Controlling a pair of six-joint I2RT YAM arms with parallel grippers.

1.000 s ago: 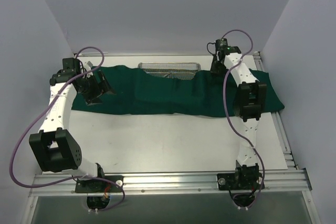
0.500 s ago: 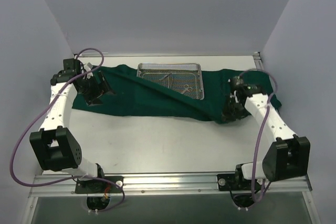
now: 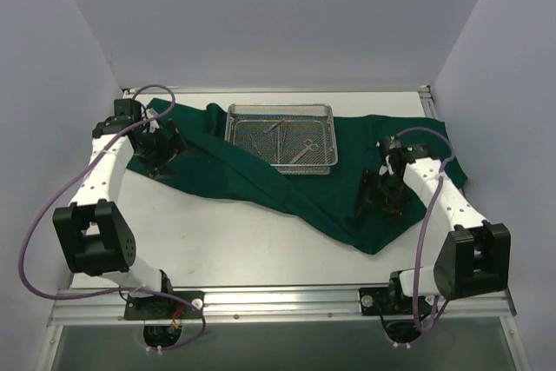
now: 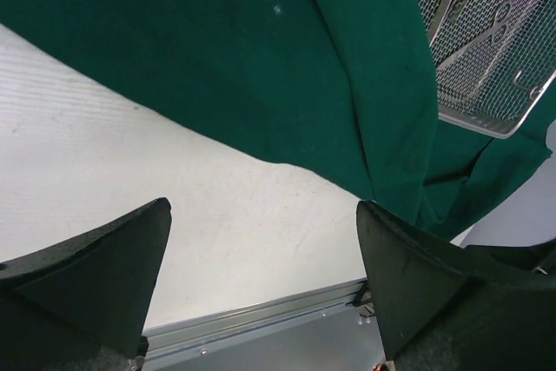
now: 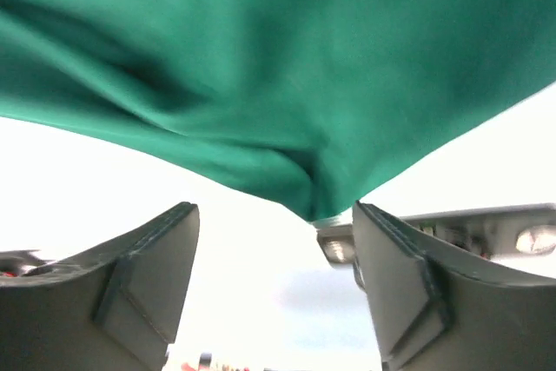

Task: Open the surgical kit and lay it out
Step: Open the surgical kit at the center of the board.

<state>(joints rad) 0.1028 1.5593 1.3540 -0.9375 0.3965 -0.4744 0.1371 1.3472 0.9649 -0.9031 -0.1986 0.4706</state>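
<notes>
a: white tabletop [image 3: 252,245], grey walls. left jaws wide open on nothing. right jaws apart too, drape [image 3: 226,171] corner just ahead of them, ungripped.
b: so unwrapping looks nearly done. tray [image 3: 280,132] sits uncovered at the back. next i'd regrab an edge and flatten the folds.

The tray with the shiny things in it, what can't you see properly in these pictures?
- Top view: the instruments in the tray are too small to count or name.
- Left wrist view: the tray is cut off by the top and right edges.
- Right wrist view: the cloth is blurred and blocks any sight of the tray.
- Top view: the cloth covers part of the table, hiding anything beneath.
</notes>
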